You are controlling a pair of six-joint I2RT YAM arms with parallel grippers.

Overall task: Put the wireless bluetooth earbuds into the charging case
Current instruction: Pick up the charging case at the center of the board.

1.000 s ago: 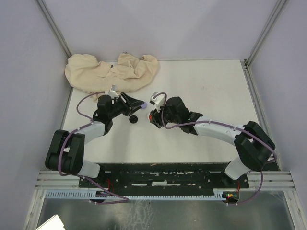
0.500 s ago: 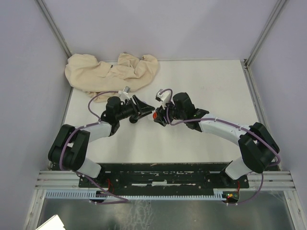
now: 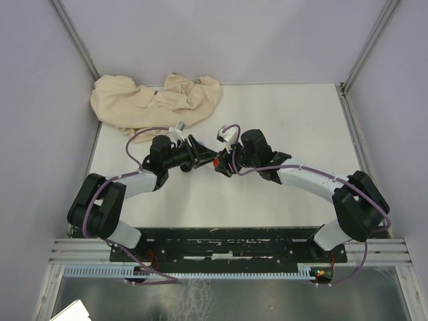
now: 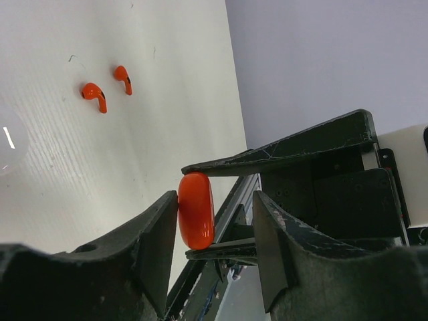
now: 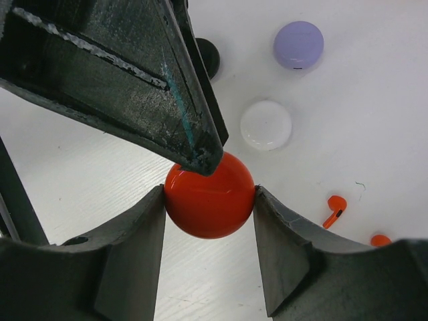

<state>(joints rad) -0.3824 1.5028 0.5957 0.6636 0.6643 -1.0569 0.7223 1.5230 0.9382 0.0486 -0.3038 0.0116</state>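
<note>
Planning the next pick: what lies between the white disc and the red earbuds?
Nothing but bare table lies between the white disc and the red earbuds, as the right wrist view shows.

Left tool (image 4: 215, 208) agape, right tool (image 5: 209, 202) clamped

tbl (image 3: 301, 124): white | cloth (image 3: 157, 99): beige, crumpled, far-L corner of tbl

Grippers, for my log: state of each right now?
Left gripper: open, straddling the red case.
Right gripper: closed on the red case.
</note>
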